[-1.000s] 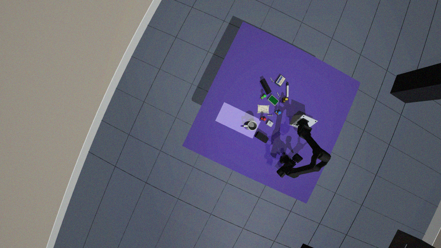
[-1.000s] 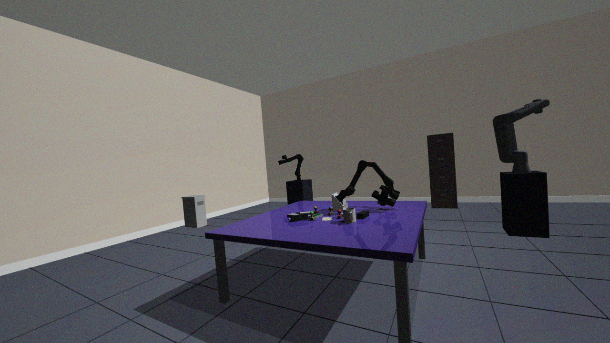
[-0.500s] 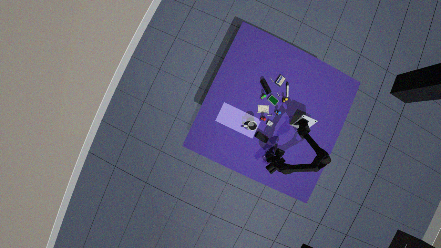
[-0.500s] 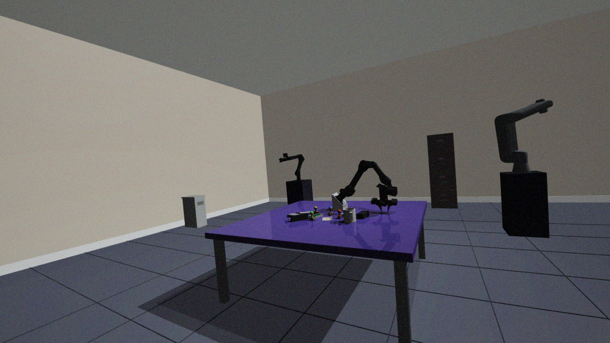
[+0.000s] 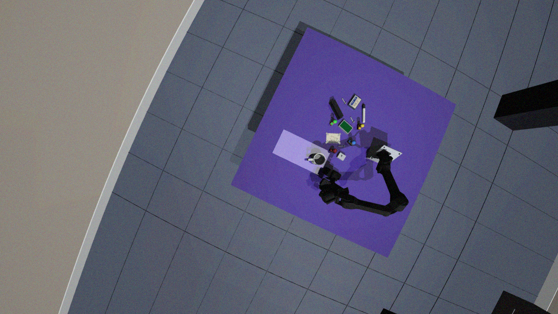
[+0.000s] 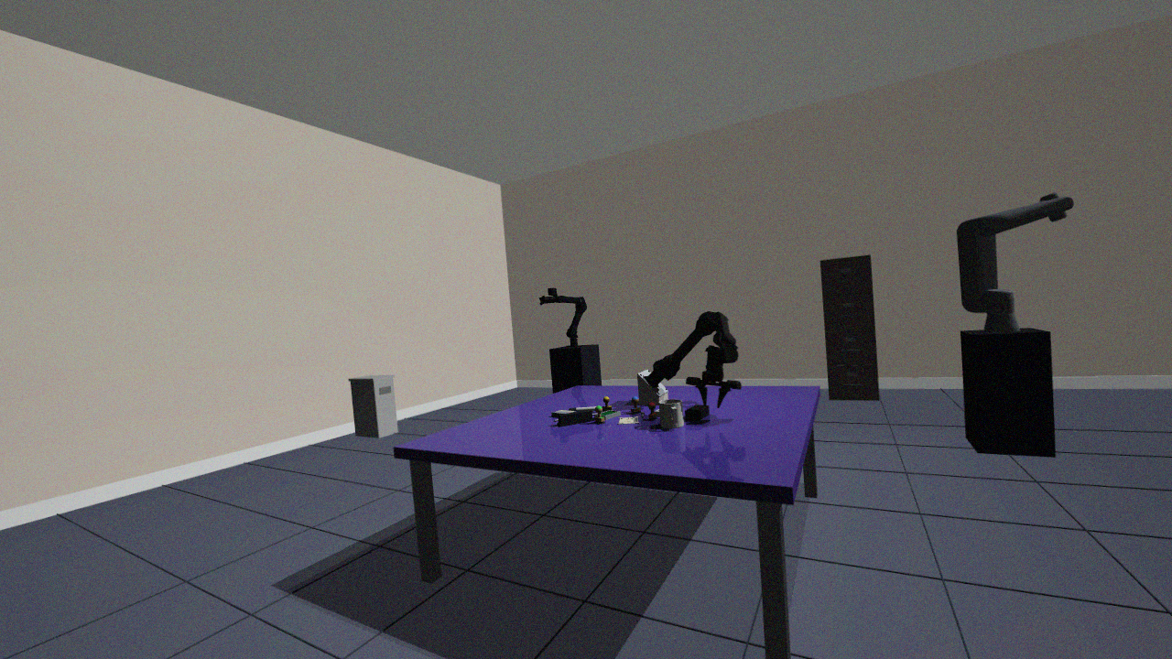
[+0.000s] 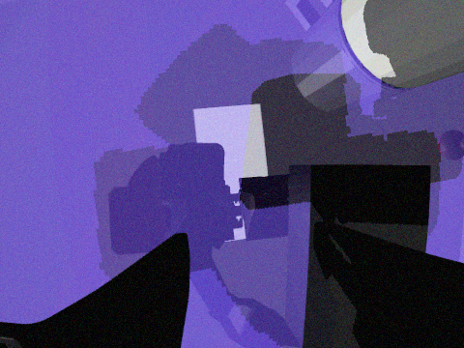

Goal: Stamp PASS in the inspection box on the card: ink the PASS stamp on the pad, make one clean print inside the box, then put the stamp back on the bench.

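Observation:
My gripper [image 6: 711,403] [image 7: 252,240] is open and empty, pointing down low over the table beside a black block [image 6: 696,415] [image 7: 372,193]. In the wrist view its right finger overlaps that block. Away from it, the cream card [image 5: 333,138] [image 6: 628,420] lies flat; its marks are too small to read. The green ink pad [image 5: 345,126] lies beyond the card. Four stamps stand around them, with a red knob [image 5: 334,150], a blue knob [image 5: 353,142], a yellow knob [image 5: 362,125] and a green knob [image 5: 335,121]. I cannot tell which is PASS.
A mug [image 5: 318,158] [image 6: 671,415] [image 7: 411,43] stands close to the gripper and the black block. A small white block [image 5: 341,156] is near the red stamp. A long black box [image 5: 335,108], a blue-labelled box [image 5: 354,101] and a white marker [image 5: 363,114] lie past the pad.

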Robot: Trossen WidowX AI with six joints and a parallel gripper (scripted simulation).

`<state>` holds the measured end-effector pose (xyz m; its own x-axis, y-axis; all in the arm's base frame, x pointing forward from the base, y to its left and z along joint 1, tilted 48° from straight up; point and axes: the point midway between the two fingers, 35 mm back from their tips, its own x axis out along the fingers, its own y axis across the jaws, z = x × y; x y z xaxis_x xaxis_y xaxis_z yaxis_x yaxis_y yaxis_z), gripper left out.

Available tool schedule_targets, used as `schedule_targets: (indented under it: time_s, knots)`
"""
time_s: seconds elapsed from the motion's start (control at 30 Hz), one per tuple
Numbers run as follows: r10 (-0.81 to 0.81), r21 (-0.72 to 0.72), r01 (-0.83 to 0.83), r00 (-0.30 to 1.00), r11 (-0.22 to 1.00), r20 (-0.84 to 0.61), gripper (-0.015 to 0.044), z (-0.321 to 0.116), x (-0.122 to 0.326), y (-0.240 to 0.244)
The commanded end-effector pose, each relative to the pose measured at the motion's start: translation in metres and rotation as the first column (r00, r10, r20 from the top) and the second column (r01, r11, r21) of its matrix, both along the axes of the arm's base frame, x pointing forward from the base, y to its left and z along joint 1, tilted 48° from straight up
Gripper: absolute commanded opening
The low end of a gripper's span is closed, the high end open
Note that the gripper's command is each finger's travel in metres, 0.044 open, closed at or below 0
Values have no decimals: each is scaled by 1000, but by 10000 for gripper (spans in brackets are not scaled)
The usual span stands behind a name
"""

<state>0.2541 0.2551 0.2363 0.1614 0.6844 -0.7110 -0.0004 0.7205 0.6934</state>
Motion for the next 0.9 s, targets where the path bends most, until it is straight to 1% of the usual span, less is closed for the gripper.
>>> schedule_targets:
  time_s: [0.0, 0.07, 0.17, 0.27, 0.43, 0.63, 0.8, 0.87]
  knots:
    - [-128, -51, 133, 988, 990, 91, 220, -5, 61, -44]
    - [-149, -83, 158, 983, 984, 105, 220, -15, 81, -63]
    - [-120, -135, 130, 989, 982, 81, 220, -39, 100, -84]
    - [-68, -187, 73, 997, 980, 32, 220, -76, 123, -117]
    - [5, -204, -15, 999, 979, -49, 220, -132, 143, -171]
    - [117, -113, -132, 984, 985, -131, 220, -202, 146, -237]
    - [184, 21, -183, 973, 983, -138, 220, -253, 134, -283]
    - [194, 53, -188, 972, 981, -131, 220, -265, 134, -294]
